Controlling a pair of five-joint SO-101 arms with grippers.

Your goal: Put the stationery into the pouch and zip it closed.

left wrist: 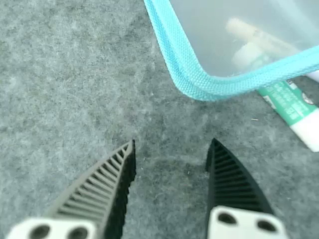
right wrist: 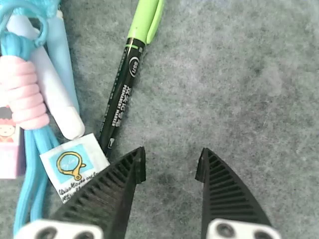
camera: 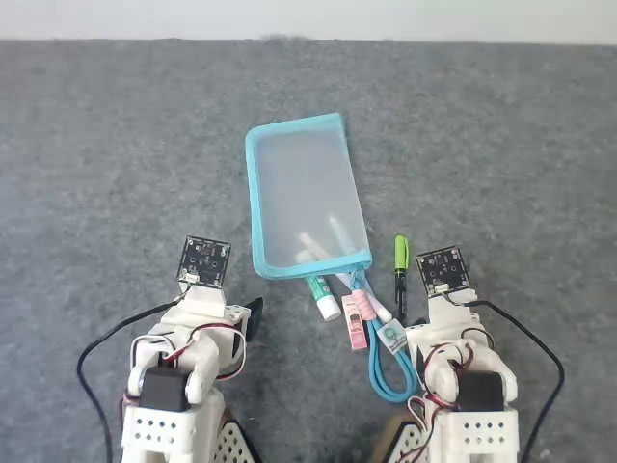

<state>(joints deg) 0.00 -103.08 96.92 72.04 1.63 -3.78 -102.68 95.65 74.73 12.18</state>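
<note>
Pouch: we see the translucent turquoise-trimmed pouch (camera: 307,193) lying flat mid-table on grey felt (camera: 116,145), its mouth end toward the arms.
Inside: pale sticks show through the pouch wall, and we cannot tell what they are.
At the mouth: a green-and-white tube (camera: 322,297) pokes out, its far end covered by the trim. Beside it lie a small pink-and-white box (camera: 357,318) and a blue lanyard (camera: 386,371), whose loop is partly hidden by an arm.
Pen: a green-capped black pen (right wrist: 124,84) lies apart from the pouch.
Left gripper (left wrist: 173,144): we find it partly open over bare felt near the pouch corner, holding nothing.
Right gripper (right wrist: 172,152): likewise parted and empty, just beside the pen's black end.
</note>
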